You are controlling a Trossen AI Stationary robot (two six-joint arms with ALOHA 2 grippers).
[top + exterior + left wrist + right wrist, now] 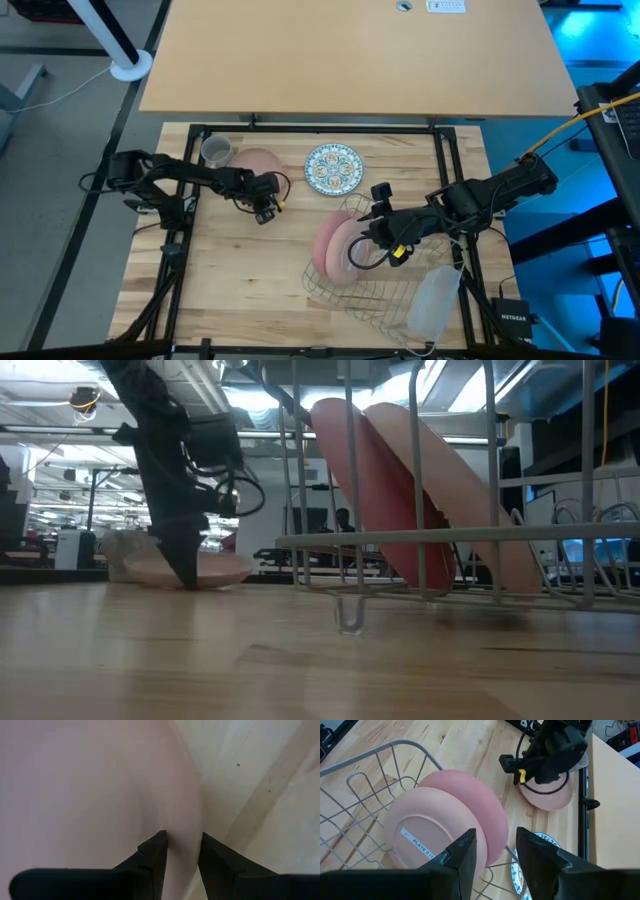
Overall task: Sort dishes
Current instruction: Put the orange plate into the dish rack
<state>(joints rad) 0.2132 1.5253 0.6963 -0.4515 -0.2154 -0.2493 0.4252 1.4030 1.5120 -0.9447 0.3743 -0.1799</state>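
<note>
One salmon-pink plate [255, 162] lies flat on the table at the far left, with the small grey mug [215, 150] just beyond it. My left gripper [265, 208] points steeply down at this plate's near right rim, and its fingers, narrowly open, stand on either side of the rim [186, 832]. The blue-green patterned plate [333, 168] lies flat at the far middle. Two more pink plates [465, 805] [427, 837] stand on edge, leaning, in the wire rack [385, 290]. My right gripper [495, 840] hovers open above them and holds nothing. My left gripper comes at the flat pink plate from above, one finger [152, 851] over the plate's face and the other [215, 851] outside the rim. I cannot tell whether the fingers touch the plate. The plate lies flat on the table [215, 568].
A translucent plastic tray [435, 300] lies near the table's near right corner, beside the rack. A black frame [180, 230] runs along the table's edges. Bare wood lies between the left arm and the rack.
</note>
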